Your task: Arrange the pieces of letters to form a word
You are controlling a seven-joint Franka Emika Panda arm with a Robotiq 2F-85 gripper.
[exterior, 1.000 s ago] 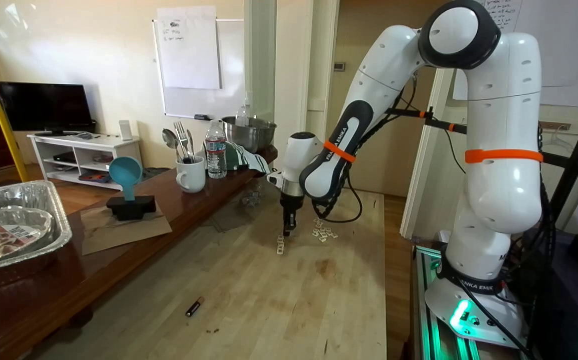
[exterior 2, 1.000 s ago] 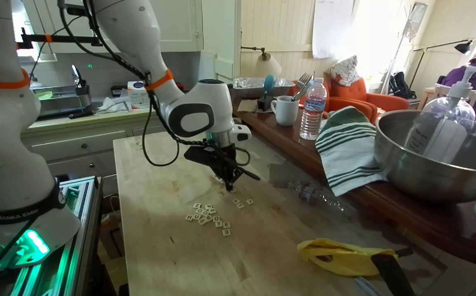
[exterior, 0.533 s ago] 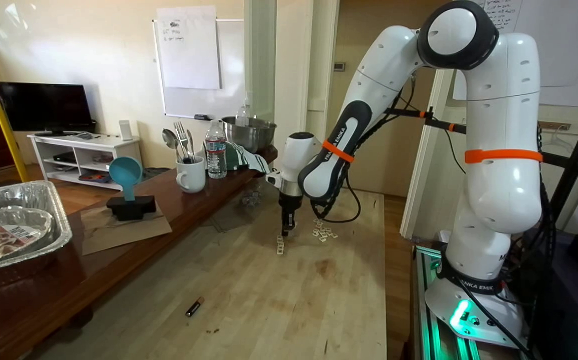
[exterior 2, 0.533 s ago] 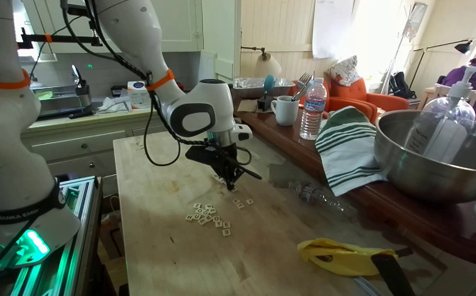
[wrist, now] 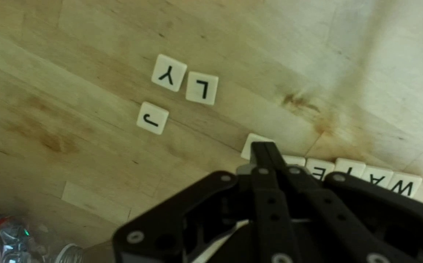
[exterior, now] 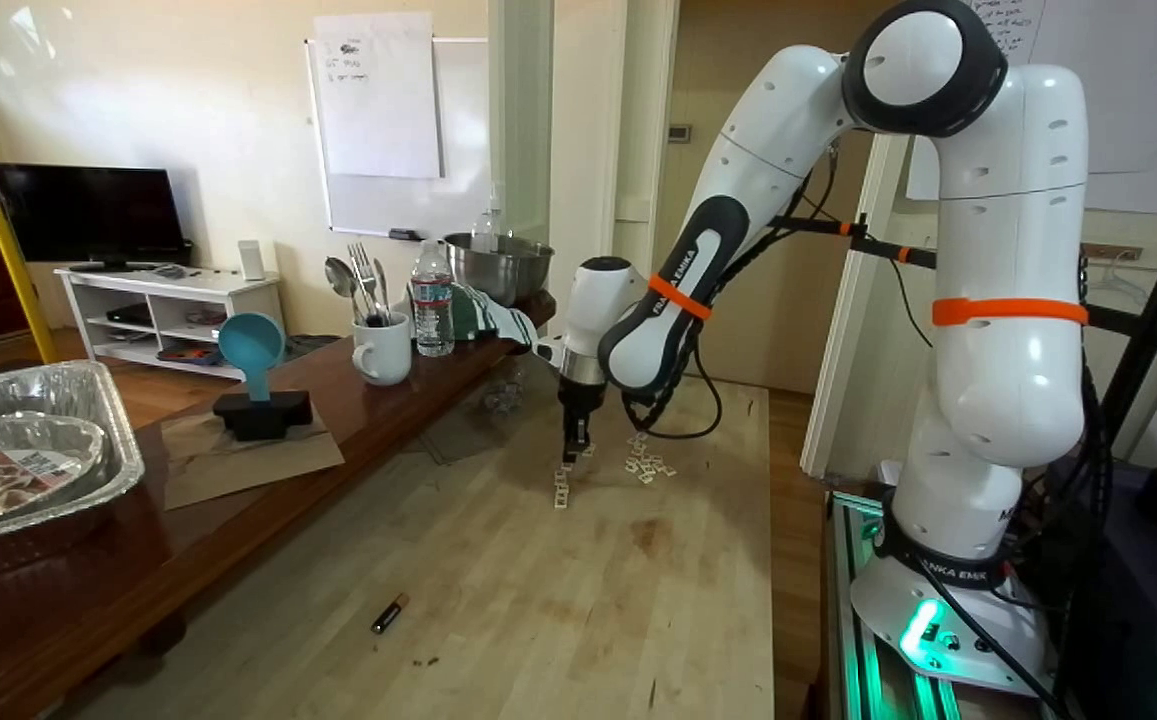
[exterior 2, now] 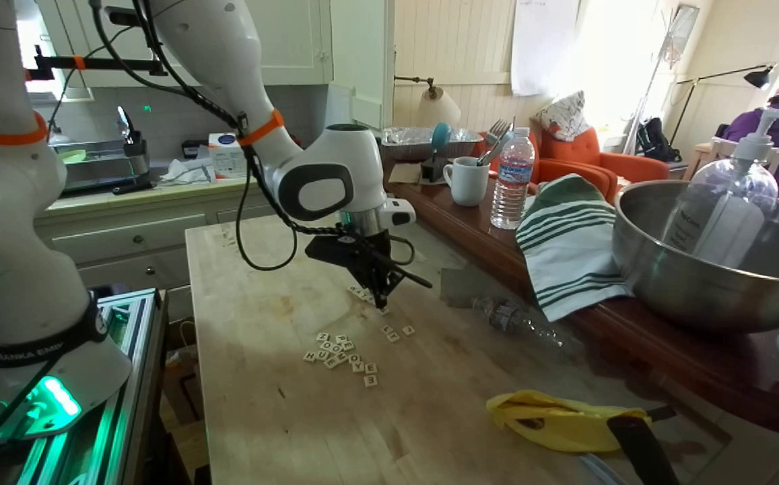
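On the pale wooden tabletop, my row of square cream letter tiles, W, A and E legible, looks nearly done; the end tile seems slightly apart, probably left to nudge with my empty, clenched black end effector.

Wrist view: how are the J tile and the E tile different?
The J tile lies by itself, gaps all around; the E tile sits in a row. The J tile shows whole, while the pincer partly hides the E tile. Both are pale squares with black letters.
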